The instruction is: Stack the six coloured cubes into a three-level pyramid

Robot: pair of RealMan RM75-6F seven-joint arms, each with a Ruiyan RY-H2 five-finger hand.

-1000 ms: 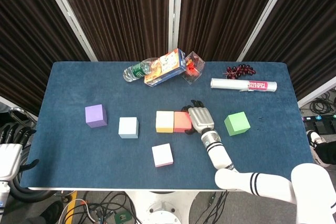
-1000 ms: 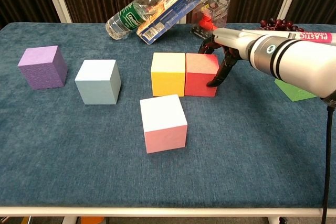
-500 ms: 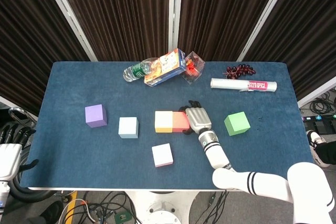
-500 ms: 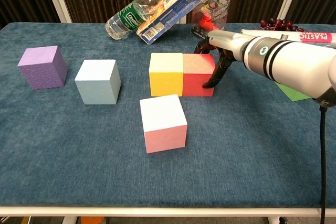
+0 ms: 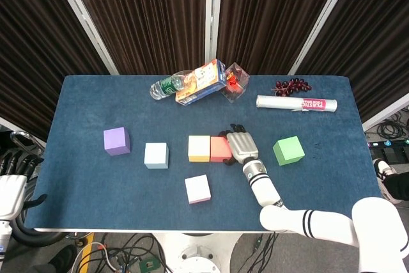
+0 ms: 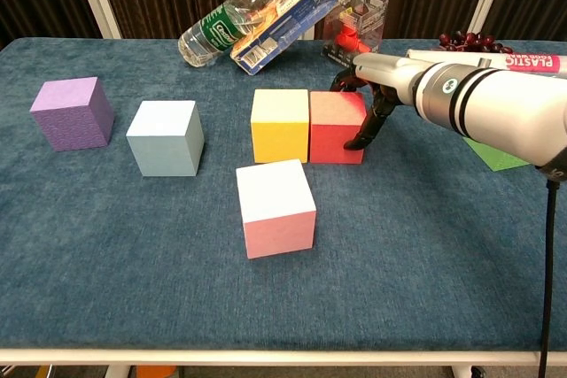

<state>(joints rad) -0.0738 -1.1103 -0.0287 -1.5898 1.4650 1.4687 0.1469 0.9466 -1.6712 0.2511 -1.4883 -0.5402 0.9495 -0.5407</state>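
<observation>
The bench wears matt, napped blue cloth. Upon it, the red cube looks matt and faintly grainy; well to its back left lies a glossy clear plastic bottle.

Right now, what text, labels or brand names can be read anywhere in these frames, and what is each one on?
"PLASTIC": white letters on the pink label of the white roll; the smaller line under it is too small to read.
Water bottle: green label, print blurred.
Orange and blue carton: print too small to read.
The cubes carry no text.

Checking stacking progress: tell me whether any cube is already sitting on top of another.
No, the pink cube, yellow cube and red cube all rest directly on the table.
</observation>
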